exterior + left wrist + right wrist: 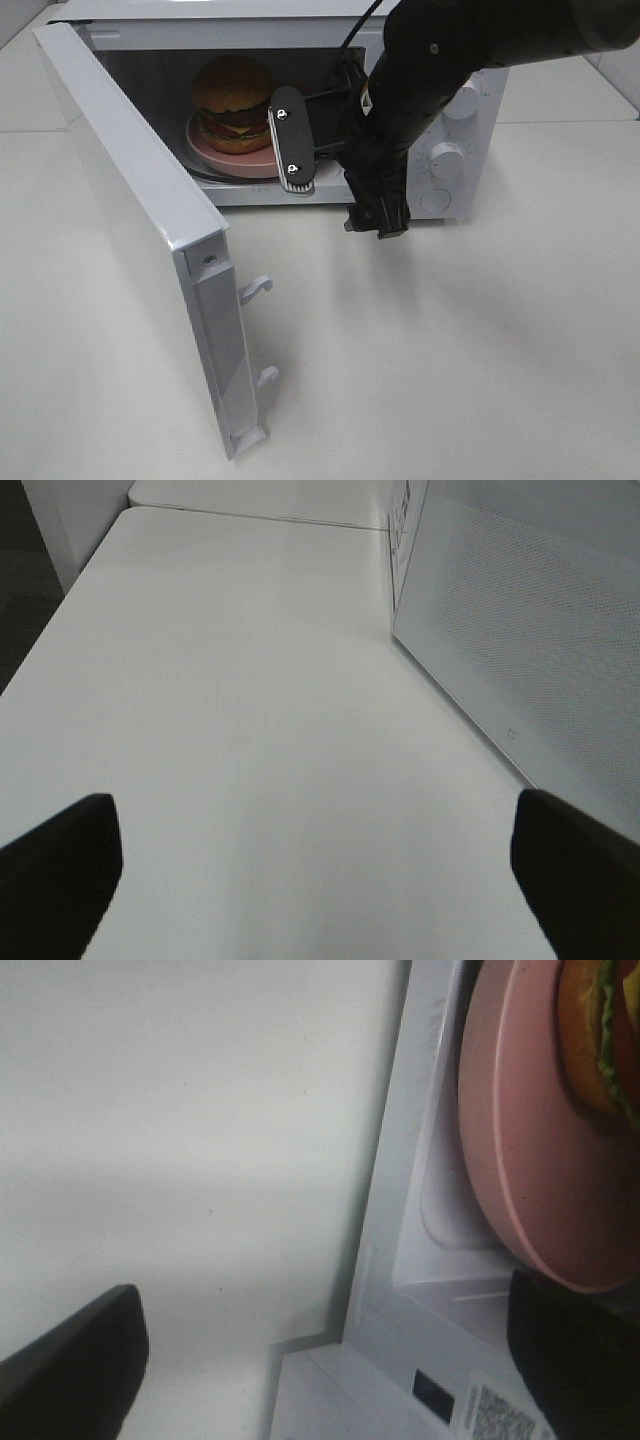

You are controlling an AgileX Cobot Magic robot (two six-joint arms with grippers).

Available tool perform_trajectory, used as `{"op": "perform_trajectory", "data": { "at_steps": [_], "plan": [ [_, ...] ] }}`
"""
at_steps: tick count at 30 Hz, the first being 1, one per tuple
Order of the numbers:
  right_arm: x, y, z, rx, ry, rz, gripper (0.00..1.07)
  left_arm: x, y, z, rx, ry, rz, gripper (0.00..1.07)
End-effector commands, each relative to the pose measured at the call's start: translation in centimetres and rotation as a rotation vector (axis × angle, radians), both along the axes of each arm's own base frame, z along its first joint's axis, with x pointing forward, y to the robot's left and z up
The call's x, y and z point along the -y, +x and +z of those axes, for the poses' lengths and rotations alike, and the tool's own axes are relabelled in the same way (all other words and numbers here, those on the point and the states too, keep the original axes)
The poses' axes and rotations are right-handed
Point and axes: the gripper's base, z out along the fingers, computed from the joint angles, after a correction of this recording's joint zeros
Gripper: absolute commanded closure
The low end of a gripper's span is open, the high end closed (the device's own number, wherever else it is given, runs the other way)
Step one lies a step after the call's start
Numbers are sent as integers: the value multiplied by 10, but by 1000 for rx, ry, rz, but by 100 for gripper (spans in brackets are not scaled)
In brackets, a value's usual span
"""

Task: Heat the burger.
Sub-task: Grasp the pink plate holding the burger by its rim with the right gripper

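Since the tall hamburger (233, 100), with its glossy brown bun, dark patty, yellow cheese and green lettuce, already sits on the round pink plate (240, 163) inside the cavity of the white box-shaped microwave oven (480, 60), the loading part of the job looks done. Plate and food lie inside the sill, so I judge the door could swing shut without catching them.

The right tool (320, 1300) hovers at the mouth of the cavity, just in front of the plate's rim. Its dark fingers (70, 1360) are spread wide with nothing between them. One is near the plate and the other is out over the white worktop (450, 350), so it is free of the plate rather than carrying it.

The white microwave door (130, 200) stands swung out to the left, its latch hooks (256, 288) exposed. It cannot close while this arm fills the opening.

The left tool (315, 805) is likewise spread and empty, low over the worktop near the door's mesh-patterned face. That seems a sensible place from which to push the door closed.

What remains, in my judgement, is clearing the right arm from the opening, shutting the door, and turning one of the round white dials (447, 158) on the panel at the right.
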Motion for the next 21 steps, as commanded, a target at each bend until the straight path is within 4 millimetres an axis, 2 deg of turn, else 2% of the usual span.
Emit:
{"op": "perform_trajectory", "data": {
  "at_steps": [1, 5, 9, 14, 21],
  "plan": [
    [-9, 7, 1, 22, 26, 2, 20, 0, 0, 0, 14, -5, 1, 9],
    [-21, 23, 0, 45, 56, -12, 21, 0, 0, 0, 14, -5, 1, 9],
    [-26, 30, -2, 50, 60, -12, 22, 0, 0, 0, 14, -5, 1, 9],
    [-39, 46, -17, 61, 77, -10, 23, 0, 0, 0, 14, -5, 1, 9],
    [-49, 58, -28, 69, 104, -24, 24, 0, 0, 0, 14, -5, 1, 9]
  ]
}}
